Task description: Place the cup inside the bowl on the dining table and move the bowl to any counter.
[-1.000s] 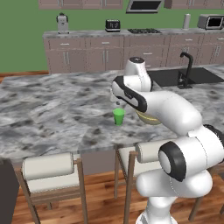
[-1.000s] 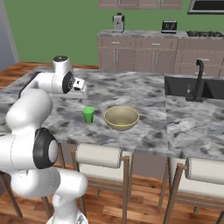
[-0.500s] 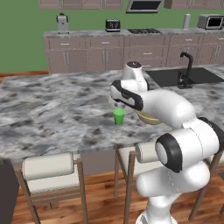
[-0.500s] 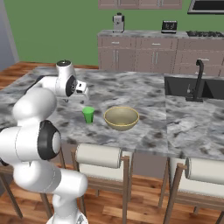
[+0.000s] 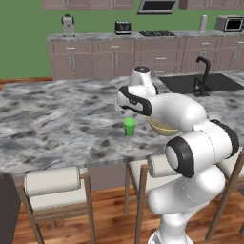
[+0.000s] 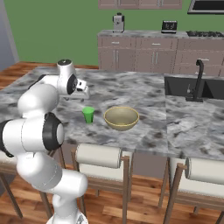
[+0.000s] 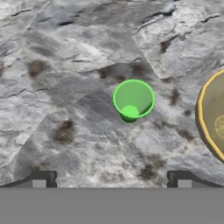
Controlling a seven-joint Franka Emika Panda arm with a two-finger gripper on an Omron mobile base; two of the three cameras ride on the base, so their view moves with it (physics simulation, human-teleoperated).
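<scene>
One cup (image 7: 133,99) upright on table (image 5: 57,124), beside bowl (image 6: 121,118); gripper (image 7: 111,179) above, spread wide, holding nothing.

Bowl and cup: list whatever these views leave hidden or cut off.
- Bowl: left base view, mostly behind the arm.
- Bowl, hand view: cut by the right edge.
- Cup: hand view shows its inside; outer wall mostly hidden.
- Gripper: just the fingertips show, open.
</scene>
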